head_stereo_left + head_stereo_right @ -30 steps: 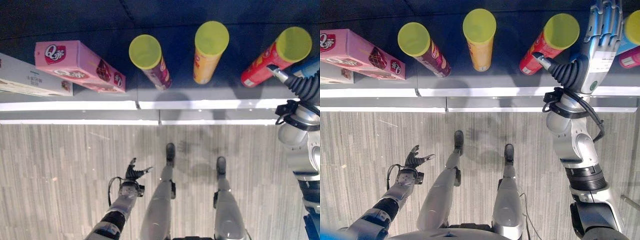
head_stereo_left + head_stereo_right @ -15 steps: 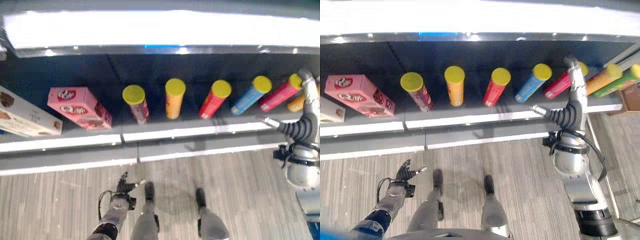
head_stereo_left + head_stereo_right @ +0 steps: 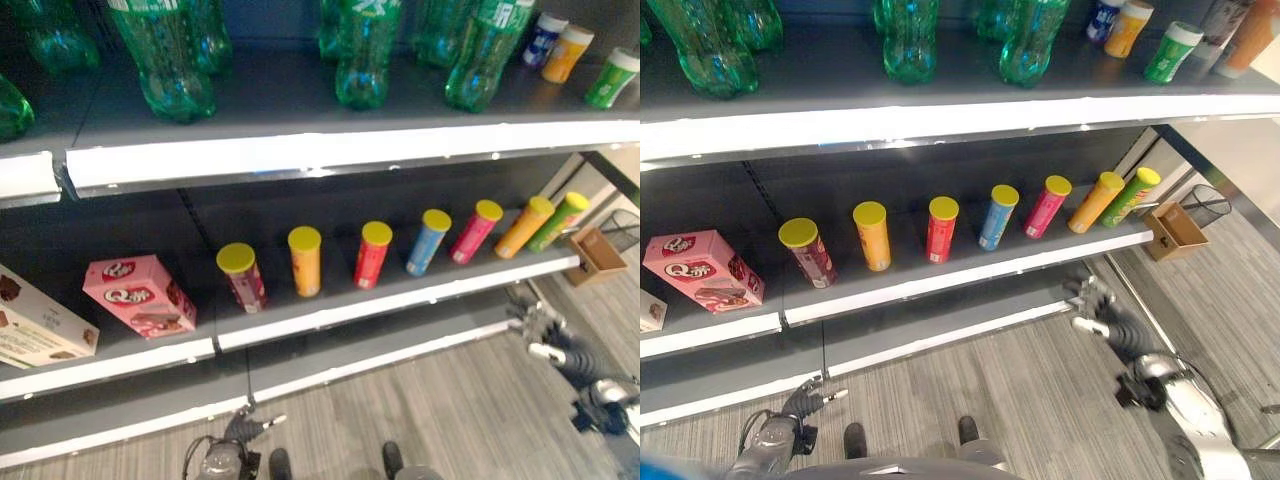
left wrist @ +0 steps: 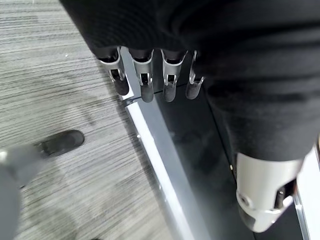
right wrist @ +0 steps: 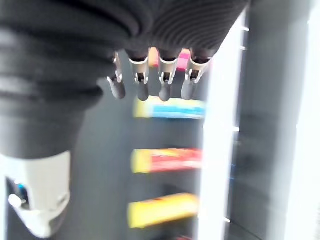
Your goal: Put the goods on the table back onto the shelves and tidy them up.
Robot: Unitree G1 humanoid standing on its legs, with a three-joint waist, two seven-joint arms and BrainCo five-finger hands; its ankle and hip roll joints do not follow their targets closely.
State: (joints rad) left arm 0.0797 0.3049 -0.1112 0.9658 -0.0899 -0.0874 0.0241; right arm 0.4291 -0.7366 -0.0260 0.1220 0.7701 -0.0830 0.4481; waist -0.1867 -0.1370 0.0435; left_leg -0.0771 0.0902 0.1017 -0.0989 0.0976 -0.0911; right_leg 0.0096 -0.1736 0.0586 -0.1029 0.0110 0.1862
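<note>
Tubes [image 3: 941,228] stand in a row on the middle shelf [image 3: 940,275], pink box [image 3: 702,268] at its left; both hands, left [image 3: 805,399] and right [image 3: 1092,303], hang empty below, fingers [image 4: 143,82] relaxed.

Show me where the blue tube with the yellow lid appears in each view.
Left eye view: blue tube on the lower shelf, fourth in the row from the left.
Right eye view: the same spot.
Right wrist view: just past the right hand.
Left wrist view: the left hand over floor instead.
Shared landmark: the red tube beside it.
</note>
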